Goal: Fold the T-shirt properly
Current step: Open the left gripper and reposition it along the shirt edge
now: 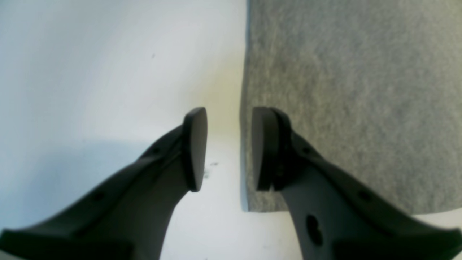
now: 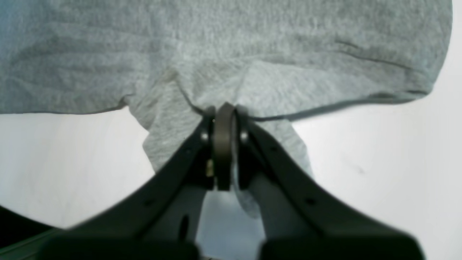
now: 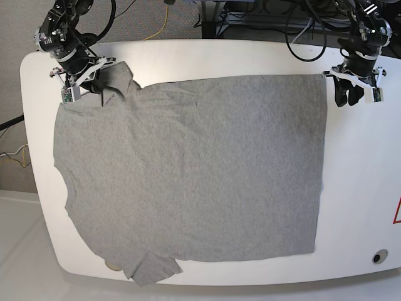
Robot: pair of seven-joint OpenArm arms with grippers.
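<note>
The heather-grey T-shirt point(image 3: 188, 169) lies spread flat over most of the white table point(image 3: 357, 207), one sleeve at the far left, the other at the near left. My right gripper point(image 3: 94, 88) is at the far-left sleeve. In the right wrist view the right gripper point(image 2: 223, 112) is shut on a bunched fold of the T-shirt point(image 2: 252, 43). My left gripper point(image 3: 346, 97) stands just outside the shirt's far-right corner. In the left wrist view the left gripper point(image 1: 229, 148) is open above the straight edge of the T-shirt point(image 1: 343, 90), with nothing between the jaws.
Cables and grey floor lie beyond the table's far edge point(image 3: 213, 42). A red mark point(image 3: 396, 213) and a small round hole point(image 3: 376, 256) sit near the table's right edge. Bare table point(image 1: 90, 72) shows beside the shirt's edge.
</note>
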